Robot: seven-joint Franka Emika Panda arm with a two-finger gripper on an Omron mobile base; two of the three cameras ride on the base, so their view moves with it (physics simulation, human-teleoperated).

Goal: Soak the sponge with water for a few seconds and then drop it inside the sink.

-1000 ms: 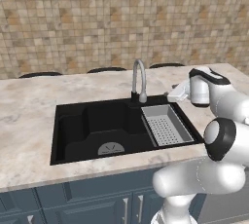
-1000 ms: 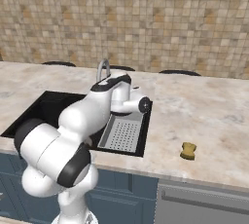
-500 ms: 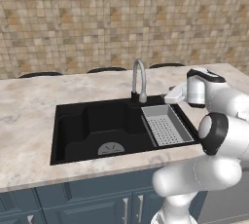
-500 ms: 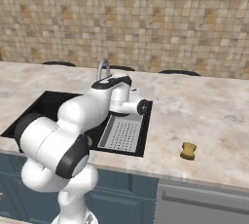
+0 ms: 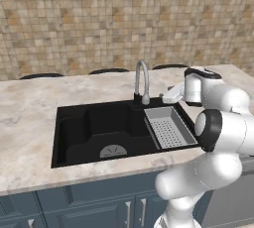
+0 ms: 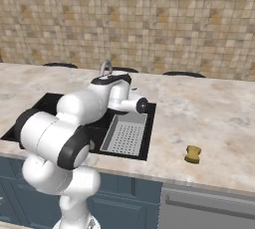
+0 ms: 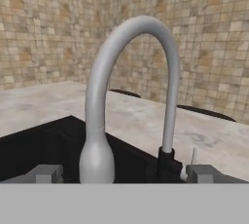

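Silver faucet (image 7: 131,96) stands just ahead of the tool (image 7: 124,173), whose jaws gape wide, gripping nothing.

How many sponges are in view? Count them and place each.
1. The sponge lies on the counter to the right of the sink, near the front edge. Another could be hidden behind the arm.

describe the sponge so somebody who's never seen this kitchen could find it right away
Start at the black sink set in the marble counter. Go past the grey strainer tray, out onto open counter near the front edge. The sponge lies there alone, a small yellow-orange block.
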